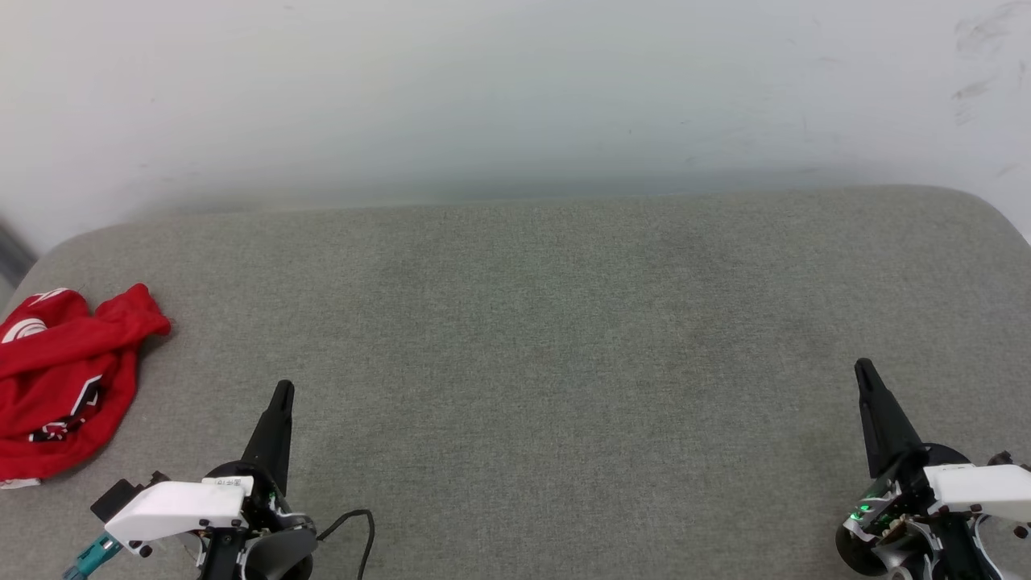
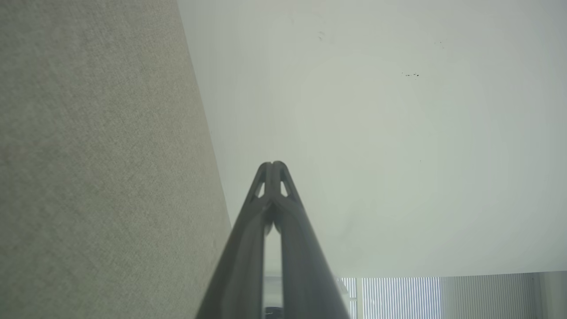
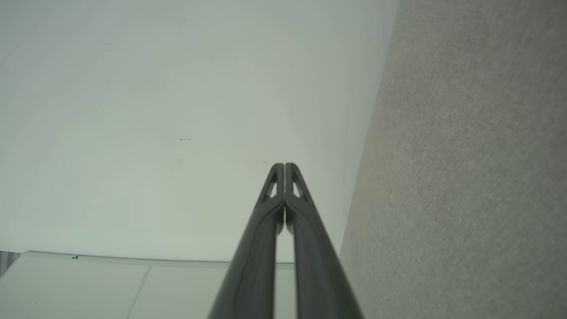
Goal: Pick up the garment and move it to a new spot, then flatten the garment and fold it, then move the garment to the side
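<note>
At the far left of the head view the garment [image 1: 68, 374] lies crumpled in a loose red heap, running off the left edge of the frame, with a bit of white trim and dark lettering showing among the folds. It sits on the grey fabric-covered tabletop [image 1: 515, 322], close to the rounded left corner, touched by neither arm. Bunched like that, it cannot be smoothed or folded where it is, which is probably why the task begins by carrying it to open ground.

Just right of the heap, in the lower left of the frame, the left gripper [image 1: 283, 389] points up the picture with its jaws clenched on nothing. It is near the shirt but apart from it, looking parked rather than reaching. A thin black cable [image 1: 360, 528] loops beside its wrist.

The wide middle of the cloth surface is bare, and looks like the natural spot for spreading the shirt out.

In the lower right the right gripper [image 1: 864, 367] mirrors the other: jaws pressed together, empty, well apart from the shirt. The right wrist view shows its two fingers meeting at the tip, against the pale wall [image 1: 515, 97].

By my reading the pickup has not begun, and the left arm is better placed to start it, once its jaws part
</note>
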